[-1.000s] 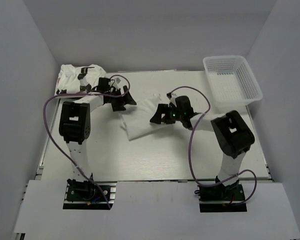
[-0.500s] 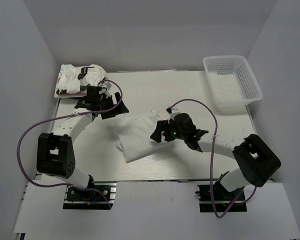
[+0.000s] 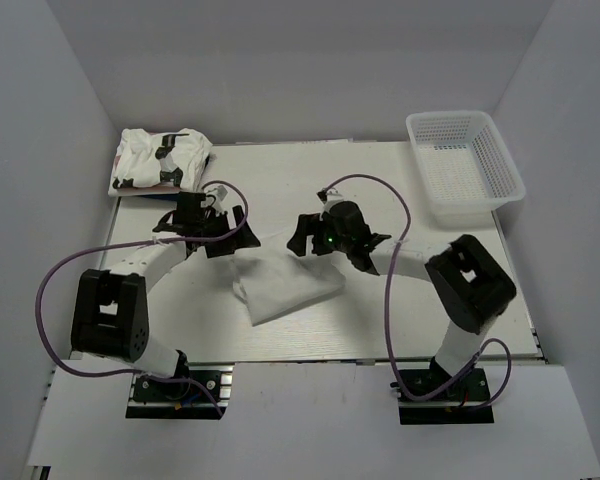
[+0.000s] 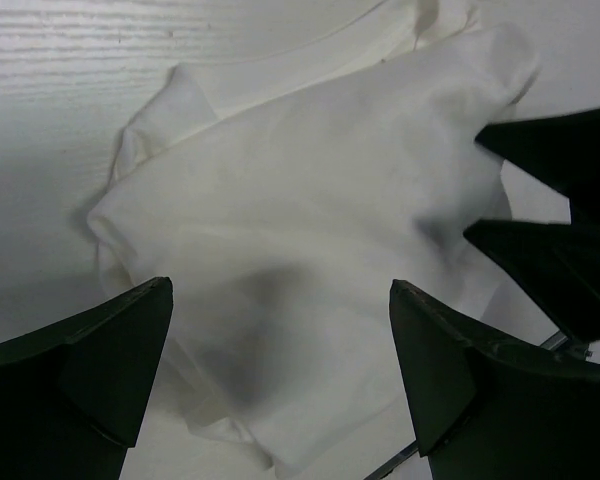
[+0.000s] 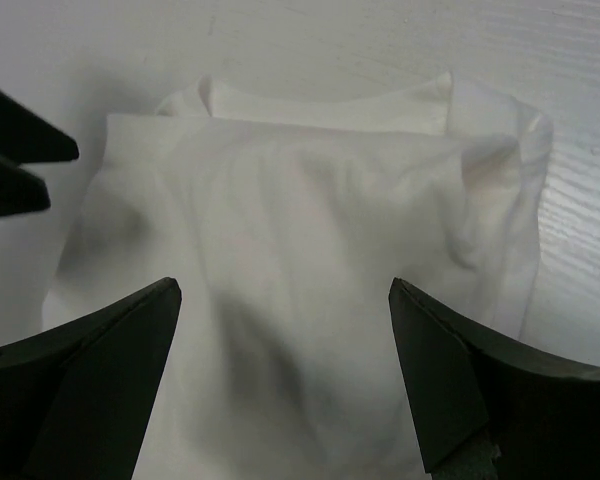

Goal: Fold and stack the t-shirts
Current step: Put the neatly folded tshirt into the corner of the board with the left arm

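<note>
— Both arms have shifted—left gripper [image 4: 280,288] and right gripper [image 5: 285,288] gape wide, holding nothing, over the folded t-shirt [image 3: 285,285] on the table [image 3: 320,330].
— Basket [image 3: 467,165]?
— Far right, well apart—other t-shirts [image 3: 160,160] piled far left.

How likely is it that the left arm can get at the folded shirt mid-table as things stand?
Very likely yes. The left gripper hangs right over the folded shirt with jaws open and nothing between them and the cloth; the right gripper sits at the shirt's other side.
</note>
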